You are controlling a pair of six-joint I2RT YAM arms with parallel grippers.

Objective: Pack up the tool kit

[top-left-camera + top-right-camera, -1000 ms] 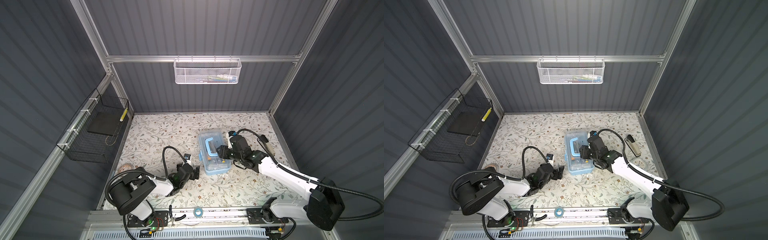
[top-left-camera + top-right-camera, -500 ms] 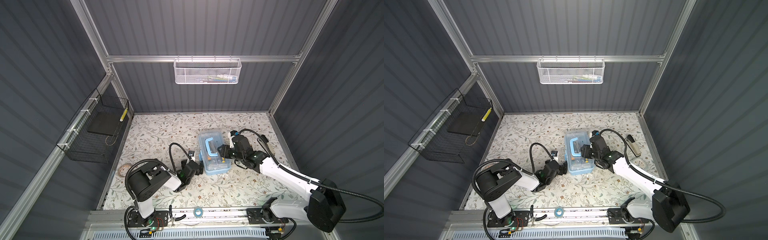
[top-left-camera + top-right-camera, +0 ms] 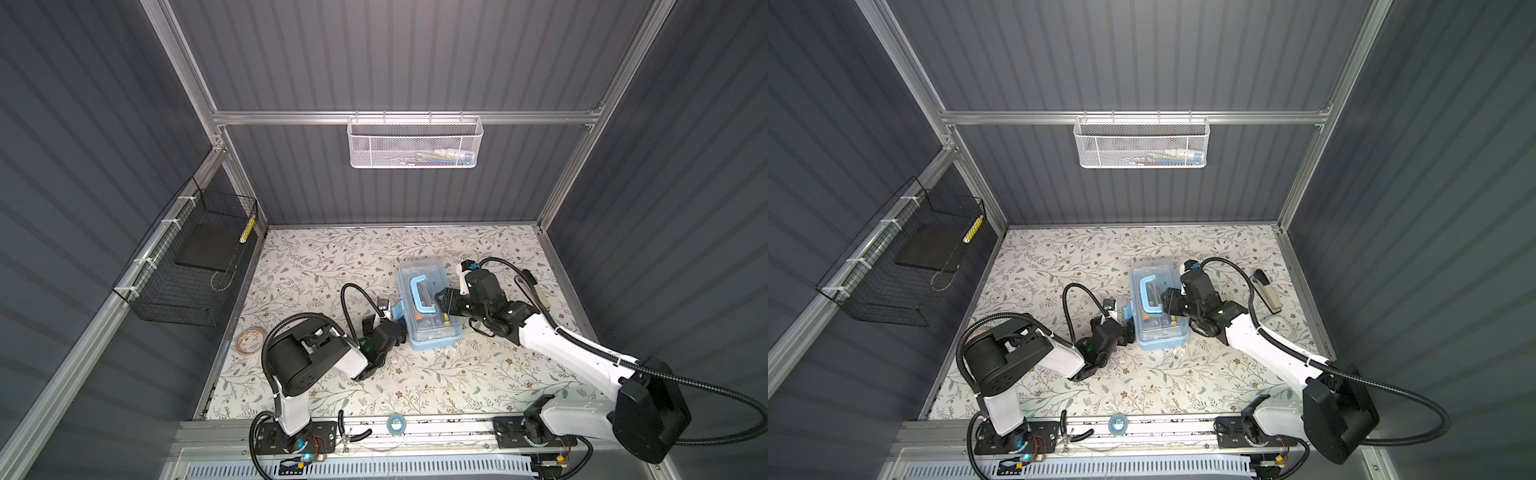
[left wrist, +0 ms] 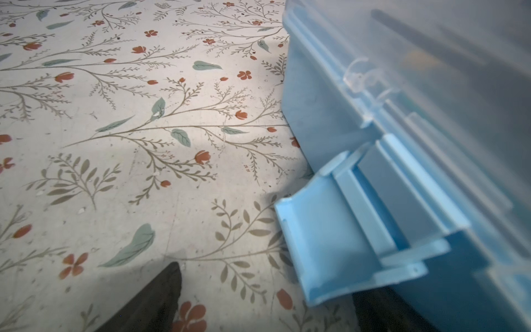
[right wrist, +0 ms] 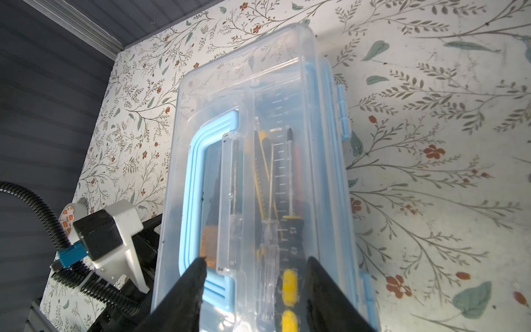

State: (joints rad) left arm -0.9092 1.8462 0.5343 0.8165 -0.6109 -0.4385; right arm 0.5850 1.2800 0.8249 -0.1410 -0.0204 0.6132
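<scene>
Left gripper (image 3: 398, 328) had advanced against the tool kit (image 3: 432, 336), jaws spread. Kit's long-side latch (image 4: 330, 244) lay just ahead, between them.

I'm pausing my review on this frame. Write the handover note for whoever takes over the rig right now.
Left gripper: open, low on the table beside the tool kit, at its side latch, holding nothing.
Right gripper: jaws apart over the clear lid; whether it presses down cannot be told.
Tool kit: lying flat in the middle, lid down, tools visible inside.
Done: tools in, lid lowered.
Left: the latch sticks out unfastened and probably needs snapping shut. A tape roll lies unpacked at the table's left edge.
</scene>
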